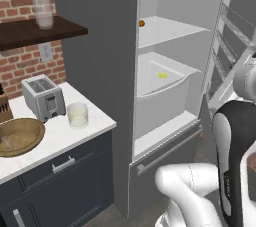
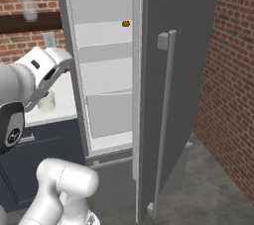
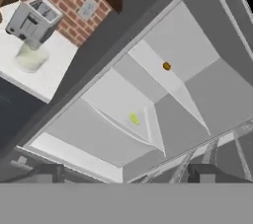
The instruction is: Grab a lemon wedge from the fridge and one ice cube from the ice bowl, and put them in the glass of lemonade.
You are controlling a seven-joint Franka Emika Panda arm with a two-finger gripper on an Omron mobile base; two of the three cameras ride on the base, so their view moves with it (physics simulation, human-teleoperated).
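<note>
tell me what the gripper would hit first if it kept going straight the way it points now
Probably the fridge interior: the hand view looks into the open compartment, with the open gripper aimed roughly at the drawer holding the lemon wedge. Nothing seems to stand between, though depth is hard to judge.

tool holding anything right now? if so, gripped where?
Nothing held. The tool is open with bare fingertips, apart from the lemon wedge, which lies in the open fridge.

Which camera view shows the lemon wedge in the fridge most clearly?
The left base view: the lemon wedge lies unobstructed in the fridge drawer. The hand view also shows it, tilted and blurrier. In the right base view I cannot make it out.
</note>
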